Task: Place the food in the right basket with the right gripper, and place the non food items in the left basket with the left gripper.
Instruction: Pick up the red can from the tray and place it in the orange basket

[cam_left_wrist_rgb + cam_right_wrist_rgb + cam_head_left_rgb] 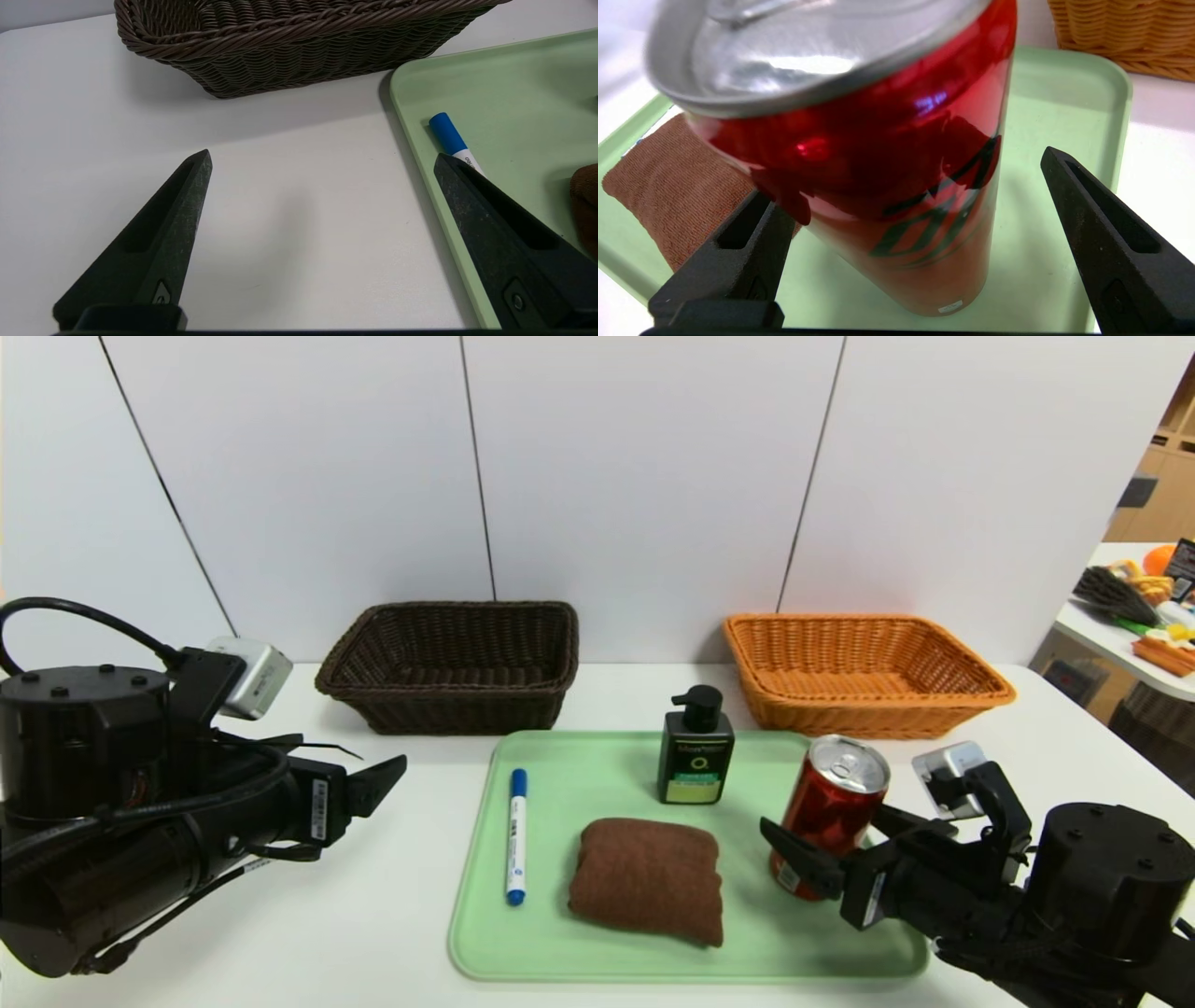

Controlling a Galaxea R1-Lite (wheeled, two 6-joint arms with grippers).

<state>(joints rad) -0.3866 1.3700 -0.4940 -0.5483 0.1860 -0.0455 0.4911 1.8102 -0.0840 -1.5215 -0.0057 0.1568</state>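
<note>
A glossy red can (896, 186) with a silver top stands on the smooth green tray (1064, 116), between the right gripper's (920, 224) wide-spread, matte black, pointed fingers (1092, 224), ungripped. The left gripper (322, 163) hangs open above the table (280, 210).

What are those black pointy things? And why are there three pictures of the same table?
They are a robot's two hands, called end effectors. One picture comes from a camera on its head, the others from cameras on its wrists. On the white table a green tray holds a red can, a black pump bottle, a brown towel and a marker. Behind stand a dark brown basket and an orange basket. The right end effector is open around the can, not squeezing it. The left end effector is open beside the tray, holding nothing.
</note>
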